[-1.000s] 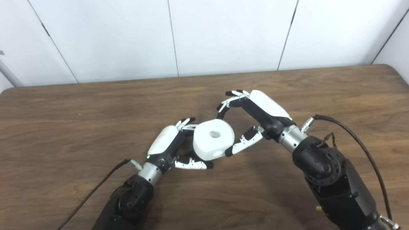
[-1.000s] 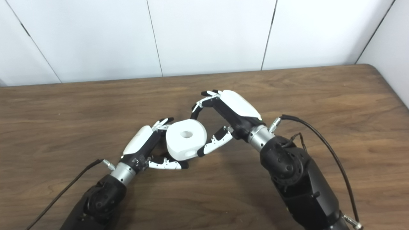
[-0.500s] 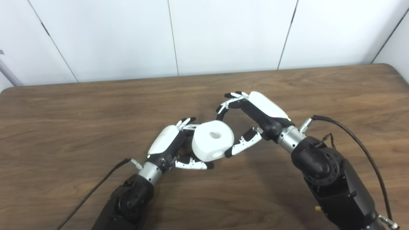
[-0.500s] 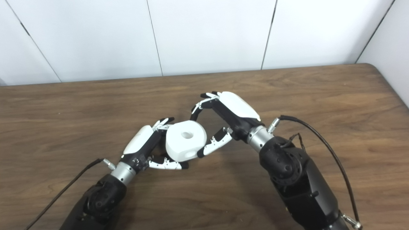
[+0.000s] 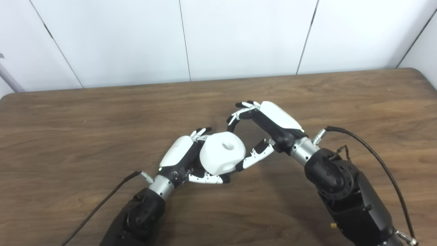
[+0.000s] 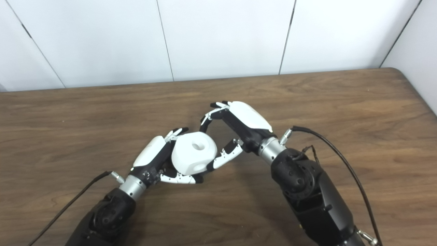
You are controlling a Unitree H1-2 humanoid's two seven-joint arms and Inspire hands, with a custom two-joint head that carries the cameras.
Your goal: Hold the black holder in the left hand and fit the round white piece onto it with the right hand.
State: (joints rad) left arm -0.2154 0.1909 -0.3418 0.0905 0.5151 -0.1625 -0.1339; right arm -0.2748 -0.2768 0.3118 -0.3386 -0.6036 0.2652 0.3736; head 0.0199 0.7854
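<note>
fitting step at frame centre: left hand [image 5: 182, 158] grasps unseen holder, right hand [image 5: 263, 133] grasps round white piece [image 5: 222, 153]; next, press squarely.

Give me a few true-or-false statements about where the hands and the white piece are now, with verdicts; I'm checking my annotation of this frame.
1. The round white piece sits between the two hands. True.
2. The white piece has a hole in its upper face. True.
3. The right hand lies flat on the table, far from the piece. False: its thumb and fingers touch the piece.
4. The left hand is out of view. False: it is against the piece's left side.
5. The black holder shows plainly. False: the white piece and left hand hide it.
</note>
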